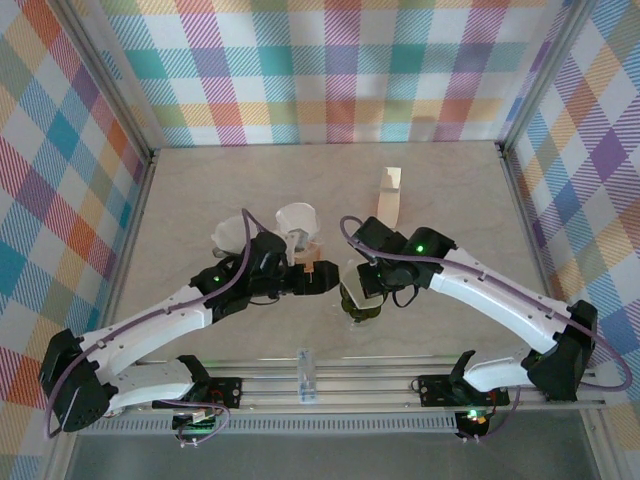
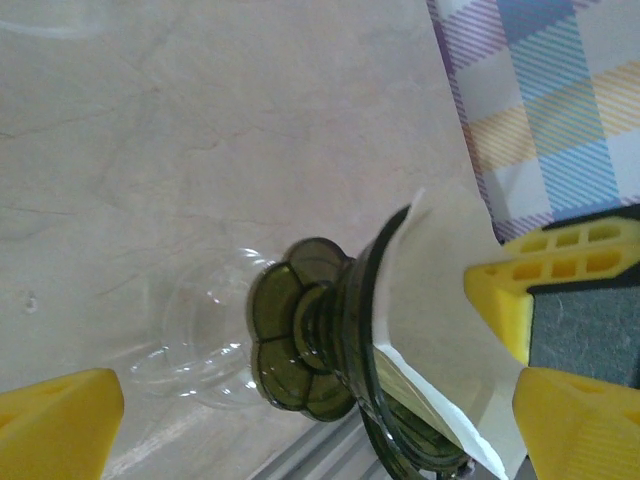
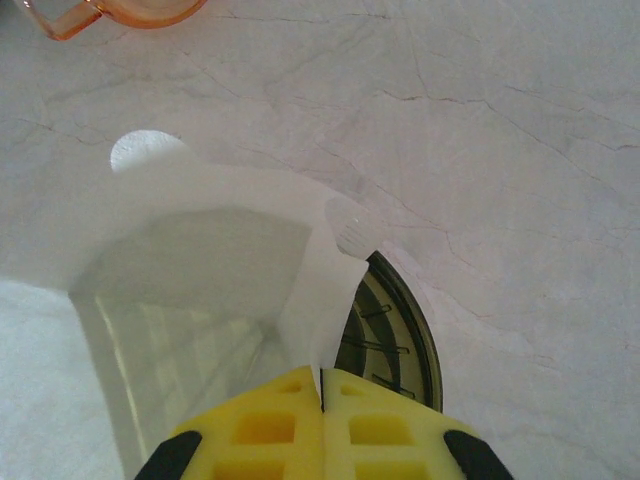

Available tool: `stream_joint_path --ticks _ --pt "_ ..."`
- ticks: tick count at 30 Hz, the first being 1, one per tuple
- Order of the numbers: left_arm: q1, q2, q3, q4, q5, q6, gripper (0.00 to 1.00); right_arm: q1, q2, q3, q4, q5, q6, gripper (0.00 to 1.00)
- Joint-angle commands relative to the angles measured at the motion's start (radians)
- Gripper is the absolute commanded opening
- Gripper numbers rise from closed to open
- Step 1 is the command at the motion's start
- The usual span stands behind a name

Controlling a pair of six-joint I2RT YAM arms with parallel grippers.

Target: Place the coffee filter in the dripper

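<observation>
Coffee filter (image 3: 200,260), white paper, stands opened out in the mouth of the dark green glass dripper (image 2: 300,350), with its upper edge rising past the rim. The right end effector (image 3: 322,420) is pinched on that edge, its yellow fingers pressed together over the paper. The left end effector (image 2: 315,400) is spread wide, with a finger on each side of the dripper. The dripper stands on a clear glass server on the pale marbled desk (image 3: 500,150), towards its near side.

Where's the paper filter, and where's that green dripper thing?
filter (image 3: 200,260): right wrist view, on the paper's inner wall.
dripper (image 2: 295,345): left wrist view, on its scalloped green base.
</observation>
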State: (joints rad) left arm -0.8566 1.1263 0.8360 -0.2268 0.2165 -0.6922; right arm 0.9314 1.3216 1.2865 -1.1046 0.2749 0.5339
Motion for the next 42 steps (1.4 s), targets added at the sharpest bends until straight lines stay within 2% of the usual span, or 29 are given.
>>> stream_joint_path --ticks 1,10,16,21,25,29,32,36,42 --pt "-0.019 0.027 0.024 0.027 0.015 0.028 1.0 0.01 -0.002 -0.001 -0.029 0.036 -0.013 0.03" --pt "-0.048 0.082 0.024 0.075 0.039 0.021 0.98 0.02 -0.002 -0.008 -0.022 0.032 -0.005 0.05" --pt "-0.055 0.092 0.025 0.067 0.047 0.017 0.86 0.02 -0.006 -0.016 -0.014 0.027 0.0 0.06" --pt "-0.055 0.11 0.029 0.073 0.067 -0.011 0.86 0.021 -0.012 -0.022 -0.015 0.029 -0.001 0.07" --pt "-0.059 0.119 0.045 0.059 0.075 -0.013 0.76 0.021 -0.027 -0.039 -0.005 0.029 0.007 0.09" --pt "-0.061 0.115 0.043 0.036 0.072 -0.01 0.72 0.021 -0.03 -0.043 0.001 0.028 0.009 0.13" --pt "-0.061 0.115 0.038 0.026 0.068 -0.006 0.71 0.021 -0.033 -0.034 -0.006 0.033 0.012 0.21" --pt "-0.061 0.118 0.037 0.026 0.067 -0.003 0.71 0.021 -0.061 -0.01 -0.009 0.054 0.012 0.47" --pt "-0.061 0.118 0.033 0.034 0.066 -0.004 0.71 0.02 -0.088 0.012 -0.032 0.078 0.018 0.62"
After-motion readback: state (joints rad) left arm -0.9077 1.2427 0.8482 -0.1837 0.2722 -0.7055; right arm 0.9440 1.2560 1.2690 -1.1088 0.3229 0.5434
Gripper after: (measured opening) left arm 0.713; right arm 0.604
